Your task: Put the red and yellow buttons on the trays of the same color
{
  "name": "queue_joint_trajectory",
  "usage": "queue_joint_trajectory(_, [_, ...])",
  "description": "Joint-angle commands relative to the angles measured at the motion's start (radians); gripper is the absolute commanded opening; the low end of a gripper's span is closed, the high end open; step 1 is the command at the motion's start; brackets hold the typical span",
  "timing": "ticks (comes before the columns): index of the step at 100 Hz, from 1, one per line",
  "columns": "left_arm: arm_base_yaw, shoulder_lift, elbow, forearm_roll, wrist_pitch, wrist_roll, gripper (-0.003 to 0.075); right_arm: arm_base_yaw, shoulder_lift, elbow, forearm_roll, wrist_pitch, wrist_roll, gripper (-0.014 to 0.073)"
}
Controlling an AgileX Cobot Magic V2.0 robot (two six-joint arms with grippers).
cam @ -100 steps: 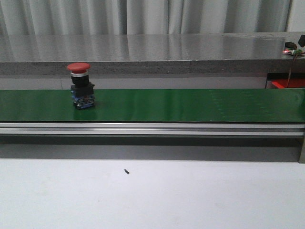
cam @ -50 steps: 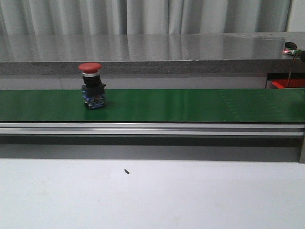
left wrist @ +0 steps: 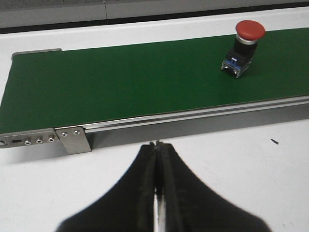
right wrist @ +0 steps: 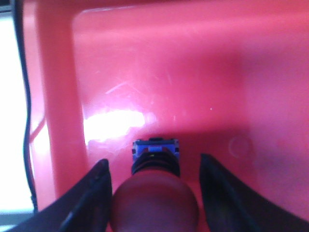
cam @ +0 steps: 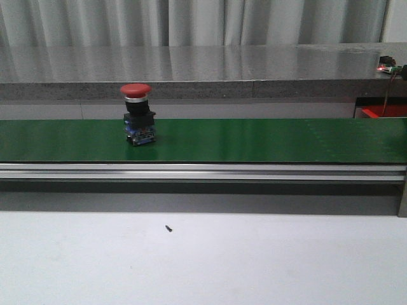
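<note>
A red button (left wrist: 244,47) stands upright on the green belt (left wrist: 125,82), well ahead of the left pincer (left wrist: 156,159), which is pressed together. The right pincer (right wrist: 153,174) is spread around another red button (right wrist: 154,198) over the red tray (right wrist: 159,72).

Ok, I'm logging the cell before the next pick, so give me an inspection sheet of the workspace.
Surface: green conveyor belt behind a white table.
Job's things: one red button upright on the belt; another red button over the red tray.
Clutter: small dark speck on the table.
Grippers: left gripper shut, empty, short of the belt; right gripper open around its button.
Cables: dark cable beside the tray.
Surroundings: grey counter, curtain.
</note>
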Motion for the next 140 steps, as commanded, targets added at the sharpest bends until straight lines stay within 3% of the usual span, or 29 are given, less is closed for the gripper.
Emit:
queue_joint_trajectory(1, [-0.008,-0.001,-0.026,-0.033,-0.059,0.0,-0.002,-0.005,-0.107,-0.033,0.0,-0.032,-0.005,0.0422])
queue_joint_trajectory(53, [-0.008,-0.001,-0.026,-0.033,-0.059,0.0,-0.002,0.007,-0.317,-0.033,0.004,0.116,-0.007,0.0427])
queue_joint_trajectory(77, [-0.008,-0.001,-0.026,-0.033,-0.059,0.0,-0.002,0.029,-0.392,-0.033,0.049,0.171,-0.057,0.0597])
queue_joint_trajectory(92, [-0.008,-0.001,-0.026,-0.033,-0.059,0.0,-0.002,0.058,-0.422,-0.032,0.104,0.214,-0.078,0.0598])
queue_joint_trajectory(115, [-0.008,-0.001,-0.026,-0.033,-0.059,0.0,-0.002,0.194,-0.452,-0.032,0.112,0.321,-0.081,0.0598])
queue_joint_trajectory(140, [-0.008,-0.001,-0.026,-0.033,-0.059,0.0,-0.002,0.405,-0.454,-0.032,0.112,0.324,-0.081,0.0598])
